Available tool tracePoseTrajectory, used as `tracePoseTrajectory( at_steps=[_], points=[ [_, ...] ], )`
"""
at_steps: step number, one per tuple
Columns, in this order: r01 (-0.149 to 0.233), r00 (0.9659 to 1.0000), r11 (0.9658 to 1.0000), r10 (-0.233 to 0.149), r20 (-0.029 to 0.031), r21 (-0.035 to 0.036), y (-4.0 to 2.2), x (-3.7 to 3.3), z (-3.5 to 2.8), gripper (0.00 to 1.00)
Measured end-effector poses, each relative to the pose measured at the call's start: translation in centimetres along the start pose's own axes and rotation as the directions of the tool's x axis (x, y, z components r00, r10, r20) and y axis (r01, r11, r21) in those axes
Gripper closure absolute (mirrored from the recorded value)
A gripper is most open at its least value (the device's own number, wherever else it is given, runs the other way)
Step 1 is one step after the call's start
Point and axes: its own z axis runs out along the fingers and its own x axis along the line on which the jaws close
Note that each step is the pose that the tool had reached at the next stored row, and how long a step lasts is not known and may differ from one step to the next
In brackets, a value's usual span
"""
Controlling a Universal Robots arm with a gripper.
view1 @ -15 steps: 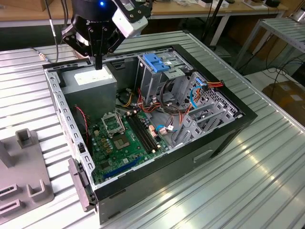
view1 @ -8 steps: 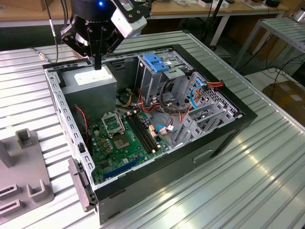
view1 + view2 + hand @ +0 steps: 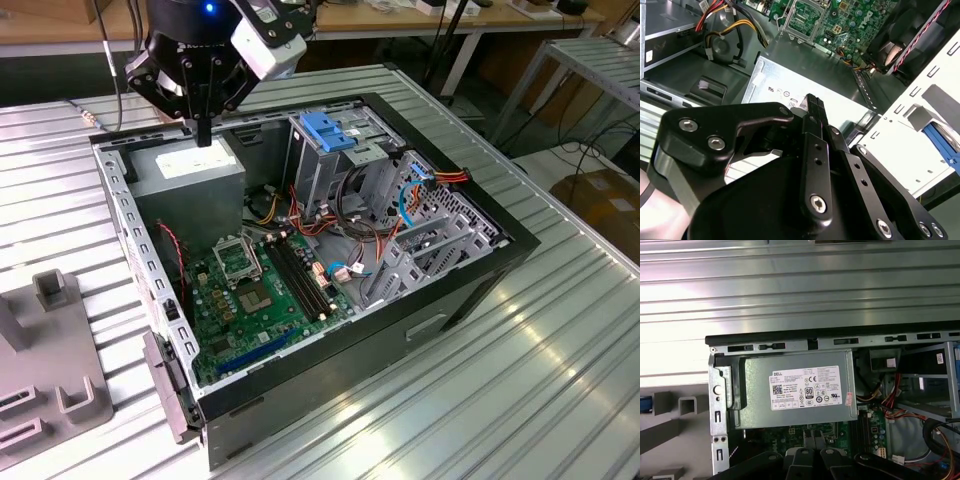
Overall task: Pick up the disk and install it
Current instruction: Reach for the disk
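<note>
My gripper (image 3: 204,133) hangs over the far corner of the open computer case (image 3: 470,275), at the exterior view's left, just above the grey power supply (image 3: 190,175). Its black fingers point straight down and are pressed together, shut with nothing between them. In the second wrist view the gripper (image 3: 812,102) ends above the power supply's labelled face (image 3: 785,82). The first wrist view looks down on that power supply (image 3: 795,390) from overhead. The disk is out of view.
Inside the case lie a green motherboard (image 3: 260,290), red and blue cables, and a tall metal drive cage (image 3: 315,170) topped by a fixed blue bracket (image 3: 328,130). A grey fixture (image 3: 50,370) sits on the ribbed metal table (image 3: 560,340) at the exterior view's left.
</note>
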Motion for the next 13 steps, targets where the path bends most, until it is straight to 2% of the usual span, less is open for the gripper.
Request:
tracePoseTrajectory(
  at_steps=[13],
  points=[
    [0.000,1.0000,1.0000,0.000,0.0000,0.0000,-0.02,0.29,-0.01,0.90]
  ],
)
